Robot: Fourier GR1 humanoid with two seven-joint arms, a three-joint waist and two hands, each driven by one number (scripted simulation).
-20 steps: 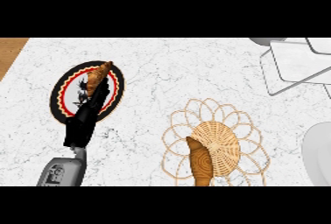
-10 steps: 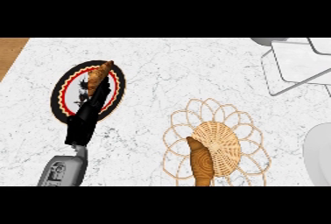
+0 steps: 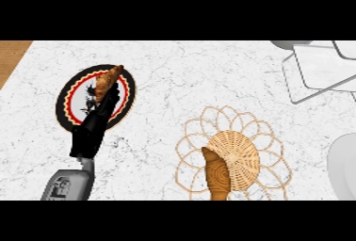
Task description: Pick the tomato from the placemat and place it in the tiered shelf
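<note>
On the counter's left: a black plate (image 3: 66, 101) with a red and yellow zigzag rim lies on white marble (image 3: 181, 84).
Plate item (image 3: 108, 82): brown, long and tapered, tilted across the plate's upper edge.
Left hand (image 3: 94, 129): black, lying over the plate's lower half, fingers stretched straight and close together, pointing up at the plate item; their tips are just beside its middle, and I cannot tell whether they touch.
Left forearm (image 3: 69, 183): grey, coming in from the lower edge below the plate.
Mat (image 3: 236, 122): round wicker with looped edging, right of centre, well apart from the plate.
Mat item (image 3: 217, 174): the one thing on the mat is brown and long, lying on its lower left part and over the loops; nothing about it looks like a tomato.
Shelf (image 3: 313, 70): white frame at the upper right corner, apart from the mat.
Right edge: part of a white dish (image 3: 344, 164), just beside the mat.
Upper left corner: a strip of wood (image 3: 10, 56).
</note>
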